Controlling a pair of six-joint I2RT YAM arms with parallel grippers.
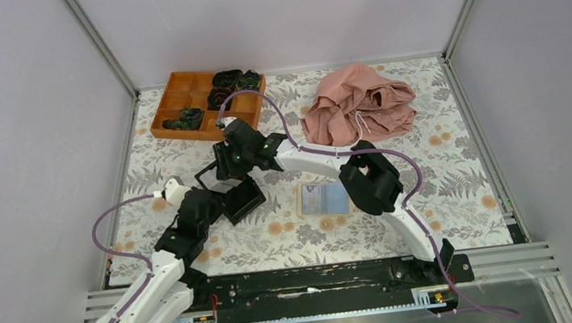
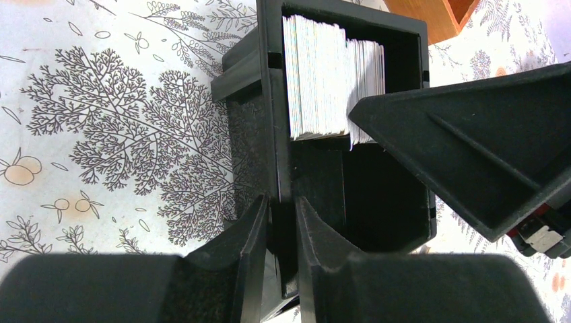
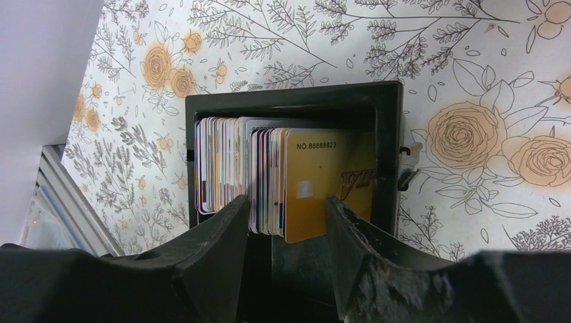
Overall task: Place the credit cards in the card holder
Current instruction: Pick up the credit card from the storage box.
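Left gripper: your left gripper (image 2: 281, 202) is pinched shut on one side wall of the black open-topped plastic box (image 2: 271, 101), one finger inside and one outside, bracing it on the floral-printed table (image 1: 462, 166).
Right gripper: your right gripper (image 3: 286, 202) hangs over the same box, jaws part-way apart on either side of a clump of cards at one end of the row. You cannot tell from these views whether the pads press on the cards or only bracket them.
Cards: the thin rectangular plastic credit cards (image 3: 225, 161) stand on edge, packed together inside the box. The end one is a gold-yellow card (image 3: 313, 182) with a printed number, tilted so its face shows to the wrist camera.
Card holder: the flat tan leather-like card holder (image 1: 324, 199) lies open on the table to the right of the box, apart from both grippers, bluish inner face up.
Done: as far as you can see, little or nothing. No card shows clear of the box, and whether any already sits in a slot of the holder is too small to tell.
Left: by the look of it, nearly everything. You have to lift a card out, carry it across, slide it into a slot, then repeat for the others.
Stage: judged from this, you are at a pick from the box, early in the task.
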